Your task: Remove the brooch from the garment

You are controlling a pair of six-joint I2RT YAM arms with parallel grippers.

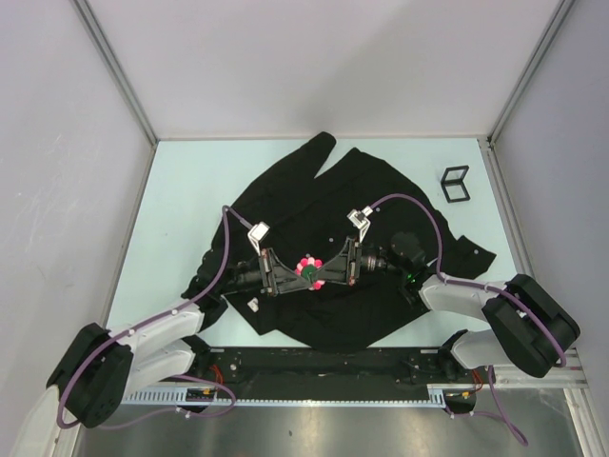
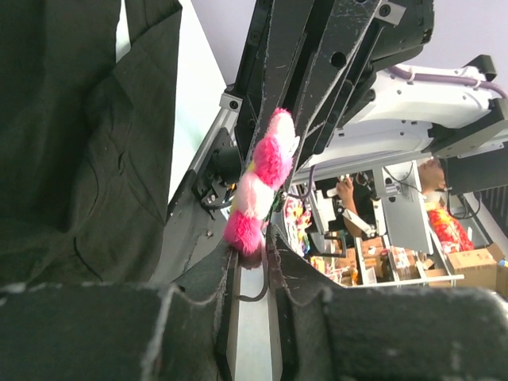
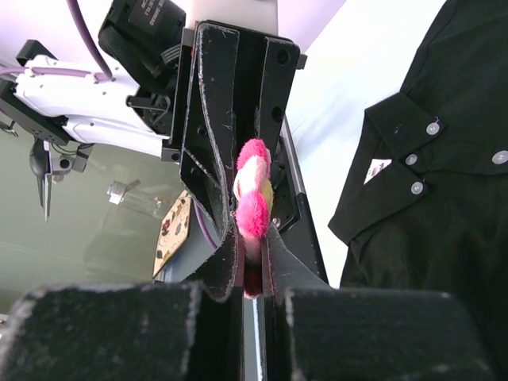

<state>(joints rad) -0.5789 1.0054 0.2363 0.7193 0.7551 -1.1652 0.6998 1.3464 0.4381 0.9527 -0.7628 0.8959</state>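
**Status: brooch gripped from both sides above the shirt**

1. Position. I see the brooch (image 1: 309, 269) over the middle of the shirt (image 1: 314, 190), caught between the two claws, which meet tip to tip.
2. Left claw (image 1: 293, 275). It comes in from the left. Its fingers are nearly together, pinched narrowly on one edge of the brooch.
3. Right claw (image 1: 326, 270). It comes in from the right. Its fingers are equally narrow and clamp the opposite edge.
4. Orientation. From above, the flower faces up, with pink petals ringing a dark centre. In both wrist views it shows edge-on as a thin line of petals running along the slot between the fingers. Its underside is well clear of the cloth.
5. Shirt. It lies spread and rumpled across the centre of the table (image 1: 190, 190). The right wrist view shows white buttons (image 3: 432, 128) and a small white tag (image 3: 377, 168) beside the claws.
6. Room. Pale bare table shows left, far and right of the shirt. A small black frame (image 1: 455, 184) stands near the far right corner, well apart from the claws. Walls (image 1: 57, 143) close off three sides, and the rail (image 1: 314, 367) bounds the near edge.
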